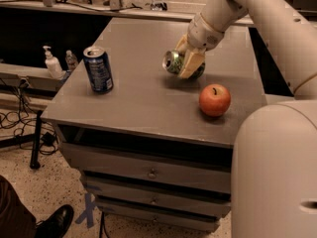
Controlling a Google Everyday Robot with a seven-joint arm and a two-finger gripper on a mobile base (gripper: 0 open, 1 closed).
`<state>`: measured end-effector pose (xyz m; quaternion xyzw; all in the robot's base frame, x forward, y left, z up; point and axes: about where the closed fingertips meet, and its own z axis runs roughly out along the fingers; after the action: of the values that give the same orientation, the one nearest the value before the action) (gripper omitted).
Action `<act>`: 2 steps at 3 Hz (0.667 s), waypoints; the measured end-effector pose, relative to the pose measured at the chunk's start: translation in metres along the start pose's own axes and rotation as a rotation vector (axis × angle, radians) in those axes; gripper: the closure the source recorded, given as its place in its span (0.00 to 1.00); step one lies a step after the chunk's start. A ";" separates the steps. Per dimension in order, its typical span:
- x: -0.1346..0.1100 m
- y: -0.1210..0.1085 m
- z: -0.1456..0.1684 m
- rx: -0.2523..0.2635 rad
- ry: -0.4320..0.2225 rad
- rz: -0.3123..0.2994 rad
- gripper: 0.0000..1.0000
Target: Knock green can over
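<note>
The green can (172,62) lies tipped on its side at the middle right of the grey tabletop (133,100), its silver top facing left. My gripper (187,66) reaches down from the upper right and is opening around the can's body, one tan finger (192,63) across its front. The rest of the can's label is hidden behind that finger. Whether the can rests on the table I cannot tell.
A dark blue can (98,69) stands upright at the table's left. A red apple (214,99) sits just to the front right of the gripper. Drawers (151,172) lie below the top. Bottles (52,62) stand on a ledge to the left. A shoe (55,221) is at bottom left.
</note>
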<state>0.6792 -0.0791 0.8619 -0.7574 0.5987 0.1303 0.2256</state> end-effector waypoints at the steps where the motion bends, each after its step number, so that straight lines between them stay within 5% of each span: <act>1: -0.014 -0.003 0.016 -0.038 -0.015 -0.031 0.60; 2: -0.025 -0.007 0.026 -0.053 -0.032 -0.037 0.36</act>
<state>0.6812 -0.0438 0.8526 -0.7720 0.5771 0.1541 0.2175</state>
